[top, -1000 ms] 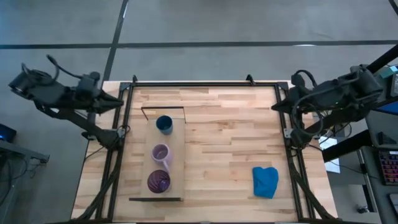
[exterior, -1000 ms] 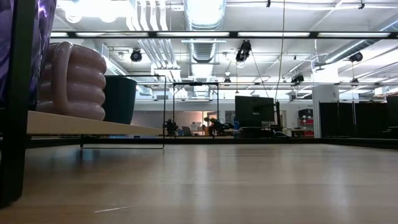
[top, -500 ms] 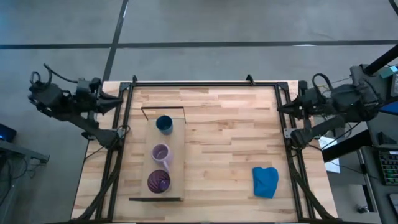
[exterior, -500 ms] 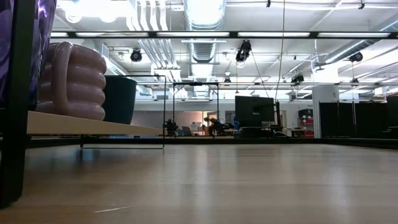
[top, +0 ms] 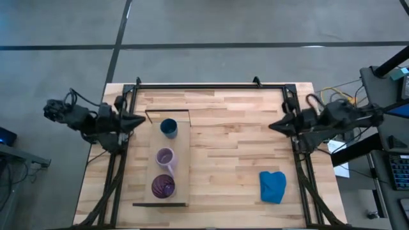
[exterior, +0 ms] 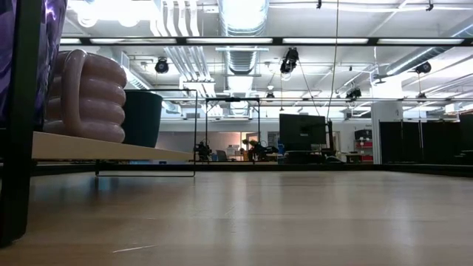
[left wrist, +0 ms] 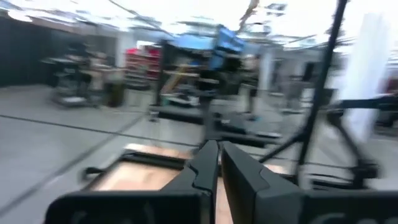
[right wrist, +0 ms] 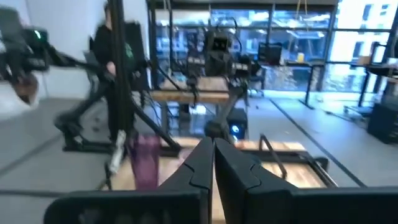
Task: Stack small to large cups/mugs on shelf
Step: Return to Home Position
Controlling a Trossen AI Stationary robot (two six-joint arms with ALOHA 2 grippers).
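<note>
Seen from my remote station, three vessels stand in a line on the shelf (top: 182, 144), a narrow wooden plank lying lengthwise on the left part of the table (top: 236, 147). The small dark blue cup (top: 169, 128) stands at the end farthest from the low camera. The lilac mug (top: 165, 157) is in the middle, and the dark purple tumbler (top: 163, 186) stands at the nearest end. In the low view the mug's ribbed side and handle face the lens, with the blue cup behind it. The left gripper (top: 137, 120) hangs at the table's left edge, near the shelf's far end, its fingers pressed together on nothing. The right gripper (top: 273, 126) hangs at the right edge, pointing inward, its fingers likewise pressed together and empty. A bright blue cloth (top: 272, 186) lies crumpled toward the near right corner, well apart from the shelf.
</note>
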